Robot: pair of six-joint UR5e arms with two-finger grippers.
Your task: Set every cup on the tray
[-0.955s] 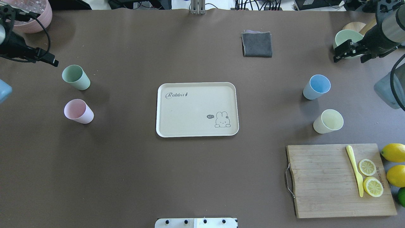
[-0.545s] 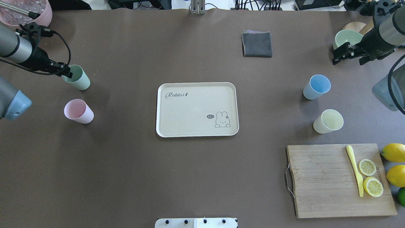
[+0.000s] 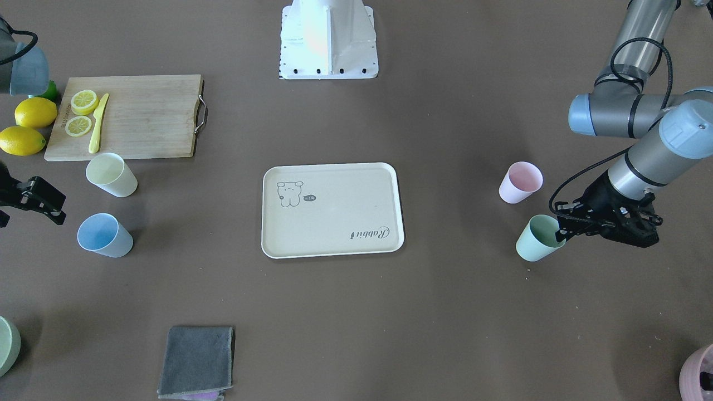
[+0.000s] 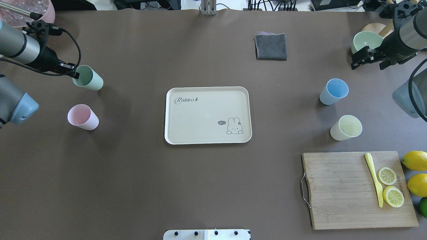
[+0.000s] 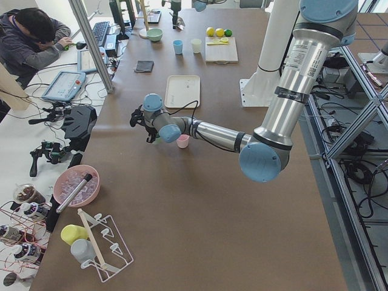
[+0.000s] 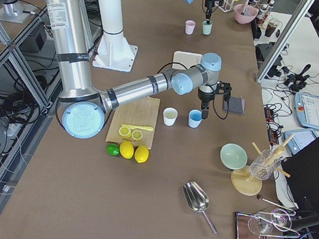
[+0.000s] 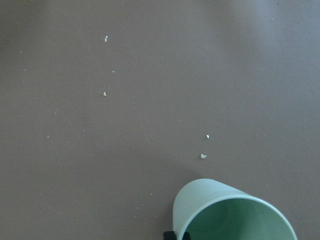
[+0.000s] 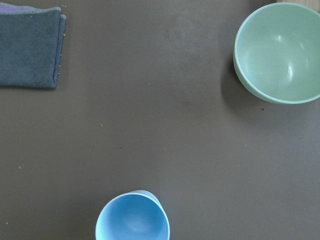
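Note:
The cream tray (image 4: 206, 100) with a rabbit drawing lies mid-table, with nothing on it. The mint green cup (image 4: 90, 79) is far left; my left gripper (image 4: 75, 71) is shut on its near rim, and the cup leans a little (image 3: 536, 239). A dark fingertip shows at its rim in the left wrist view (image 7: 175, 235). The pink cup (image 4: 82, 117) stands just in front of it. The blue cup (image 4: 333, 91) and yellow cup (image 4: 346, 127) stand right of the tray. My right gripper (image 4: 362, 58) is open and empty, behind the blue cup (image 8: 132, 217).
A pale green bowl (image 4: 365, 40) sits by the right gripper. A grey cloth (image 4: 271, 46) lies at the back. A wooden cutting board (image 4: 340, 190) with a yellow knife and lemon slices is front right, with lemons (image 4: 415, 160) beside it. A pink ribbed pot (image 4: 23, 13) is back left.
My left gripper came down onto the mint green cup's rim and the cup has shifted right, toward the tray. The right gripper has barely moved.

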